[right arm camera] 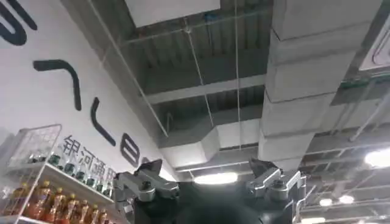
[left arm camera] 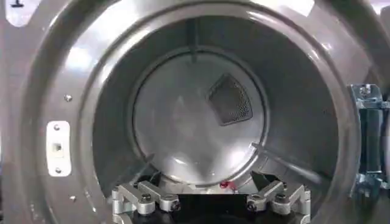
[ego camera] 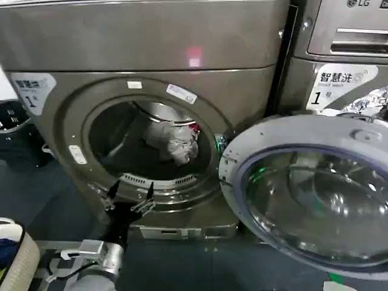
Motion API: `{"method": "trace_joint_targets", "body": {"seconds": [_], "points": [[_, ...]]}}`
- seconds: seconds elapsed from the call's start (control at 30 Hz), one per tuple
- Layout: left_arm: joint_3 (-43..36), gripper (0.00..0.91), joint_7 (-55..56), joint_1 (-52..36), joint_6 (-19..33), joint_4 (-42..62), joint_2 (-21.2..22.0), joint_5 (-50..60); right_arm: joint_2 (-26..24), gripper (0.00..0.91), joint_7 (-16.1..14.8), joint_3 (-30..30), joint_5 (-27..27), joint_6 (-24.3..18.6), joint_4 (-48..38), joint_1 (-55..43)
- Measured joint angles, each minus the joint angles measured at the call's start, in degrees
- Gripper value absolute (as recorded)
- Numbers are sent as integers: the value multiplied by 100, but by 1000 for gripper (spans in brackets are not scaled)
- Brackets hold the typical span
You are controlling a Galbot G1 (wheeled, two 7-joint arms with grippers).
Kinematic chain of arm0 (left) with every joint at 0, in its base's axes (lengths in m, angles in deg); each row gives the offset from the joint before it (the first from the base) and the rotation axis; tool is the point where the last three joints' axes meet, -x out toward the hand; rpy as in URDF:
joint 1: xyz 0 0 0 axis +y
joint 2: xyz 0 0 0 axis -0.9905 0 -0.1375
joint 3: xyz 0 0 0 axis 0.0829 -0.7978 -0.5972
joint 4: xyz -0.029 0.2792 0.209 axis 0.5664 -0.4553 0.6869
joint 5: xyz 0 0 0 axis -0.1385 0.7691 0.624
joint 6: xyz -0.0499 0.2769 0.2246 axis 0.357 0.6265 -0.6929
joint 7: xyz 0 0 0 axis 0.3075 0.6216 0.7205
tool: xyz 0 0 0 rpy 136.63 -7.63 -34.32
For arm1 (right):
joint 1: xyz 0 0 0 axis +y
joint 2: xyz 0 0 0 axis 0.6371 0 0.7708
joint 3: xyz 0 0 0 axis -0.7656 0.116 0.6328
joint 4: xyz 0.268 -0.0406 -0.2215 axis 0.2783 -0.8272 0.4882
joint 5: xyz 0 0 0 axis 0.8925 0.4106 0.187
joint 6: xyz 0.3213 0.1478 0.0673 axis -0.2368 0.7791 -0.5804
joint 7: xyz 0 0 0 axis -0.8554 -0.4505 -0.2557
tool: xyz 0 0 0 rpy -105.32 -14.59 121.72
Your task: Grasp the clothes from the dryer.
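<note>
1. A white label with Chinese characters and "1" (ego camera: 31,90) is seen on the bronze-grey metal dryer (ego camera: 145,45); "LG" is read on the neighbouring machine (ego camera: 345,36).
2. The clothes (ego camera: 173,142), a wrinkly whitish-grey bundle, are seen inside the round porthole.
3. The left gripper (ego camera: 129,193) is held spread at the porthole's lower rim.
4. The right gripper (right arm camera: 210,182) is pointed at the ceiling, fingers spread.
5. The round glass door (ego camera: 309,194) is swung open.

Dryer (ego camera: 73,54) cut by head view's top and left edges. Open door (ego camera: 309,194) cut at right edge. Clothes (ego camera: 173,140) partly behind porthole rim, red patch too small to read. Left wrist view: left pincer (left arm camera: 210,201) fingers cut by edge. Right pincer (right arm camera: 210,182) base cut off.
</note>
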State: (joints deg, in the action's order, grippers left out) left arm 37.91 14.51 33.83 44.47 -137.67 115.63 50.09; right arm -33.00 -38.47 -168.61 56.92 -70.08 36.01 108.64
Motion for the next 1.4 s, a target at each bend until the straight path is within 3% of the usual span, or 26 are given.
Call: {"method": "trace_joint_targets", "body": {"seconds": [1.4], "points": [[-45, 907, 25, -2, 14, 98, -28, 18, 115, 907, -84, 184, -42, 10, 120, -139]]}}
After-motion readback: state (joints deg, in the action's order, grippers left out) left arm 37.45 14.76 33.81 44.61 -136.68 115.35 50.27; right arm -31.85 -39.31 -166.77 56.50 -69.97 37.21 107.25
